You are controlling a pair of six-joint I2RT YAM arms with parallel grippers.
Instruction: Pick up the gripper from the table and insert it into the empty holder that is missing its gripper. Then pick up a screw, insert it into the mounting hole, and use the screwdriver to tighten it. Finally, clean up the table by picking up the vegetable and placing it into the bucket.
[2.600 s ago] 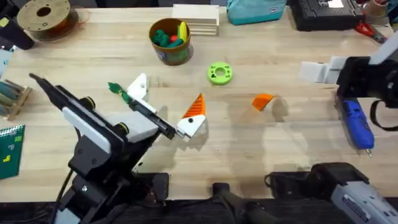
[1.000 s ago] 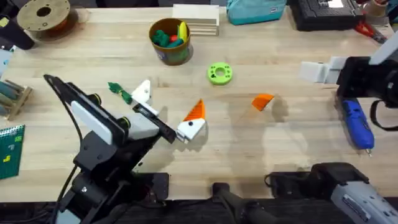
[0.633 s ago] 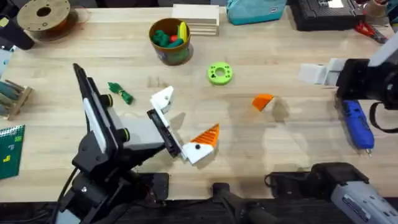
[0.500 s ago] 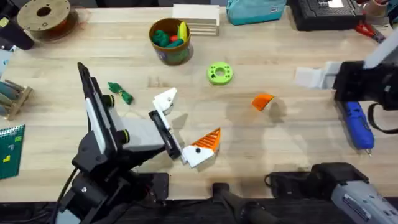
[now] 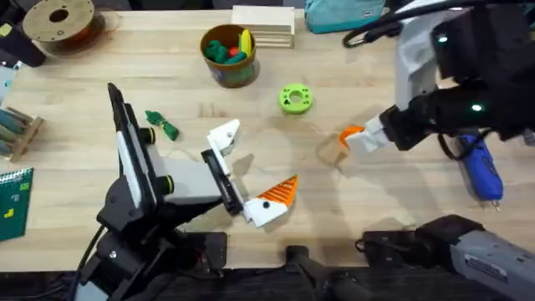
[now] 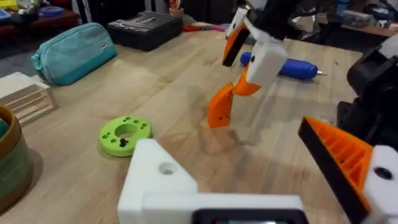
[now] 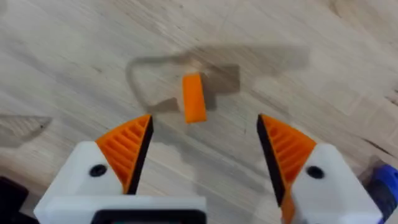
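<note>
Right claw (image 7: 202, 155) spread above gripper (image 7: 193, 97)

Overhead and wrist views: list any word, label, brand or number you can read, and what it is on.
None can be read.
Teal pouch: a white patch, its print too blurred to read.
Green card at the table edge: yellow marks, no legible text.
Screwdriver: no marking can be made out.

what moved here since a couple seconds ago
The right arm swung in from the table's right edge, and its tool now hangs open above the loose orange finger, not gripping it. The left tool turned and shifted toward the middle, away from the green vegetable. The screwdriver, bucket and green disc stayed put.
</note>
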